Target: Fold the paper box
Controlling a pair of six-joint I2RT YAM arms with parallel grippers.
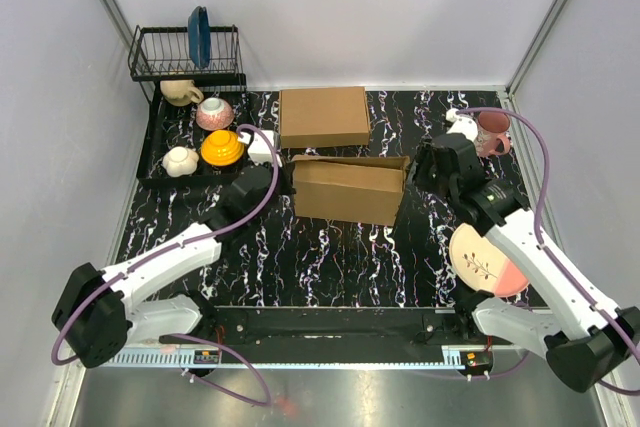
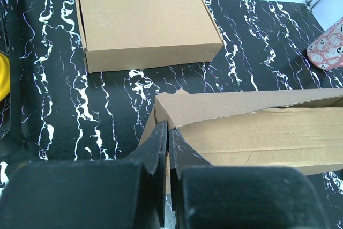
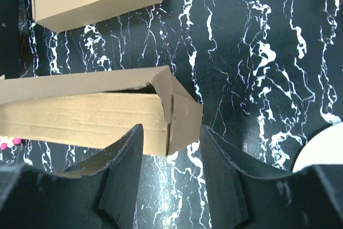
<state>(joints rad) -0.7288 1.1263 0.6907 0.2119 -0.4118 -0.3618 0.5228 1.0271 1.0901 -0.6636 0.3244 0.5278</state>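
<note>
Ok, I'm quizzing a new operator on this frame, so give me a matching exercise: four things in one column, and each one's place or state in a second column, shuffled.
Things
1. left gripper
2. right gripper
3. closed cardboard box
4. plate

Places or states
A. jaws apart, on either side of the right end of the paper box
B. flat on the table, beside the right arm
C. jaws shut, at the paper box's left end
D. behind the paper box, toward the back wall

Pairs: 1-C, 2-A, 3-D, 4-B
</note>
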